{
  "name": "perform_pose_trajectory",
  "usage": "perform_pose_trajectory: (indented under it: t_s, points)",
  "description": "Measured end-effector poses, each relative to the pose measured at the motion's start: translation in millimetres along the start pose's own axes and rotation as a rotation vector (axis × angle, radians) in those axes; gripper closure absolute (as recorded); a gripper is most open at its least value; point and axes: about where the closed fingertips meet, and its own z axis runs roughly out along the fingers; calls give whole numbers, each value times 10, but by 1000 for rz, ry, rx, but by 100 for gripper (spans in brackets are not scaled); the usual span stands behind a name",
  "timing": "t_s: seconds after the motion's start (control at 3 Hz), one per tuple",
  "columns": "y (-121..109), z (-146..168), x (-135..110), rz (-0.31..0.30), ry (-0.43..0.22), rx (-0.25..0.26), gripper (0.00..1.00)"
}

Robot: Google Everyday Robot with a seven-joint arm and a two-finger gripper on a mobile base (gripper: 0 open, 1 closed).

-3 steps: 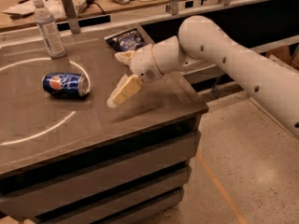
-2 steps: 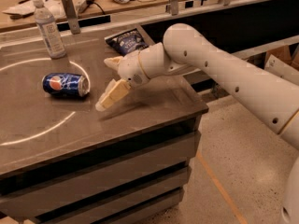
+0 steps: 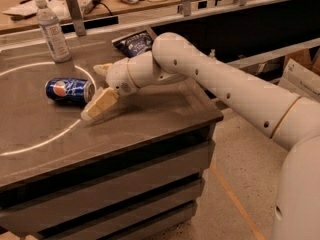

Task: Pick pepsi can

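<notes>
Nearest is the speckled floor [image 3: 240,184], crossed by a thin orange line [image 3: 234,198]. Above it stands the dark table [image 3: 150,129], with stacked tiers on its front and a white ring [image 3: 40,144] painted on its top. My white arm [image 3: 225,84] reaches in from the right, low over that top.

My gripper [image 3: 95,91] sits at the ring's right edge with its jaws spread. One tan finger [image 3: 100,104] angles down to the tabletop on the near side, and the other [image 3: 102,69] shows on the far side. They grip nothing. The pepsi can [image 3: 67,90] lies on its side inside the ring. Its silver right end is just at the mouth of my fingers, but I cannot tell whether it touches them.

Farther back a dark blue chip bag [image 3: 134,43] lies flat behind my wrist. A clear water bottle [image 3: 53,31] stands upright and capped at the ring's far edge. Beyond is a cluttered wooden bench [image 3: 30,16].

A second ago my gripper was well to the right of the can. It has since slid left to the can's end, while the can, bag and bottle have kept their places.
</notes>
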Motion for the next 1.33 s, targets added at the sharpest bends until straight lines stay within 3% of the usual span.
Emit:
perform_pose_trajectory:
  t_s: [0.33, 0.67, 1.33]
  points:
    - [-64, 182, -110, -5, -27, 9, 0]
    - [-89, 294, -171, -7, -43, 5, 16]
    - [-116, 269, -231, -15, -51, -5, 63]
